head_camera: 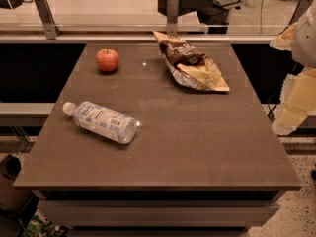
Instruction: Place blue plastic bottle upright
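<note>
Closest to the lens, the worktop (197, 152) is showing its front edge along the lower part of the frame, a flat brown slab that is running back toward a metal rail (123, 37) at the top.

At the right edge of the frame, about mid-height, the end effector (289, 113) is hanging beyond the worktop's right side, off the surface and well apart from everything that is lying on it (whether it is open or closed I cannot tell; only pale, blocky cream parts are showing there).

Moving outward from it, the nearest thing is a crumpled snack bag (192, 67), brown and cream, which is lying in the upper centre of the frame, toward the back of the worktop, with one corner pointing toward the right.

Farther left and lower, the blue plastic bottle (101, 122) is lying on its side in the left-centre of the frame, not upright. Its white cap (68, 107) is pointing to the upper left, its base is pointing to the lower right, and its pale blue-and-white label is facing up (the clear body is resting directly on the worktop).

Farthest from the end effector, a red apple (107, 59) is sitting upright, stem up, in the upper left of the frame, well apart from the bottle and from the bag.
</note>
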Robot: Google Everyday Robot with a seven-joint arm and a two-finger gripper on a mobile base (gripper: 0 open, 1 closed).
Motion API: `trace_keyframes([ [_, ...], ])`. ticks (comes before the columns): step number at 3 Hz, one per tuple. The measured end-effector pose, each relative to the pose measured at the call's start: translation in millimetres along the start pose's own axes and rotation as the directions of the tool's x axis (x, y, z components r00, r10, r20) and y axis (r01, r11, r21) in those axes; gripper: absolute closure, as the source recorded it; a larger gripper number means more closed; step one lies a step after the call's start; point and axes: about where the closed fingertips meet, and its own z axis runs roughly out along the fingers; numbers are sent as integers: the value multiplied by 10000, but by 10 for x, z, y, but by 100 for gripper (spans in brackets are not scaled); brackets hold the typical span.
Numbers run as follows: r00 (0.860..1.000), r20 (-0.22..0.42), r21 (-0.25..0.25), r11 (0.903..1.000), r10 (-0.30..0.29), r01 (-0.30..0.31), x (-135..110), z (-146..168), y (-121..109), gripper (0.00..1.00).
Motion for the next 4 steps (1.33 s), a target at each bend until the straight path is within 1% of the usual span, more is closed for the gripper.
trace_keyframes([
  [1, 10000, 6, 2, 10000, -2, 2, -2, -1, -1, 0],
  [2, 9995, 292, 12, 10000, -76, 76, -79, -13, -49, 0],
  [3, 9965, 813, -151, 9997, -170, 183, -288, 107, -75, 0],
  [4, 9927, 1210, -221, 9998, 1, 26, -536, 170, 4, 0],
])
